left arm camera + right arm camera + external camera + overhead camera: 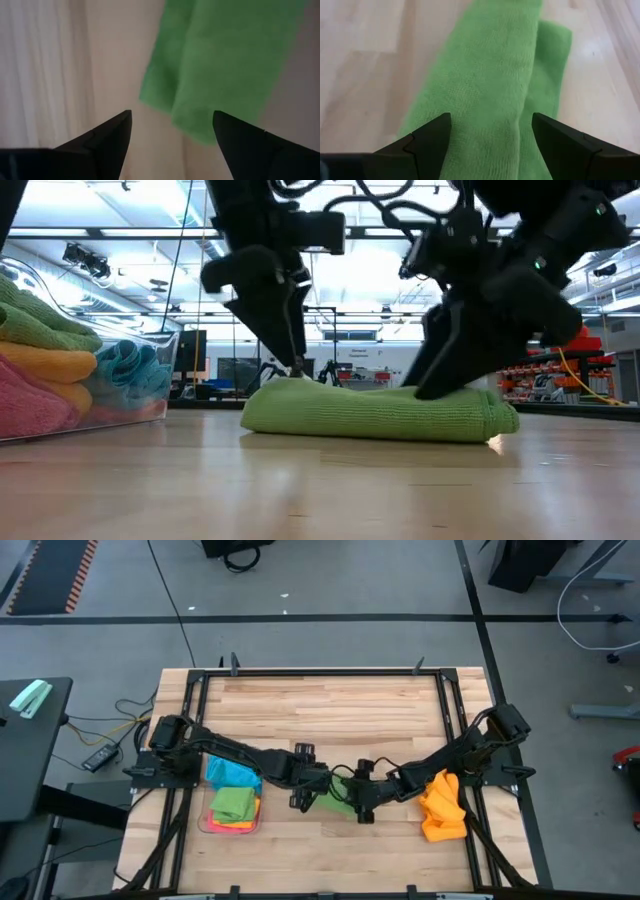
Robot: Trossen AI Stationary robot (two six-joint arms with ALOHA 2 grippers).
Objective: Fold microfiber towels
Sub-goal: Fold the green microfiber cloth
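Green towel (338,798) folded on tabletop (330,710) | long axis runs between my grippers | left gripper (303,792), right gripper (364,802) both wide open, empty, at opposite ends

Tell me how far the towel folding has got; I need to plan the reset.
Done: folded cloths stacked in the clear plastic tray. In hand: the green microfiber towel, folded on the table, with the open left pincer and right pincer over it. Left: the orange cloth pile.

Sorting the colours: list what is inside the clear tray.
In the clear tray: a green towel on top, orange and pink beneath, a blue one beside. Anything lower is covered.
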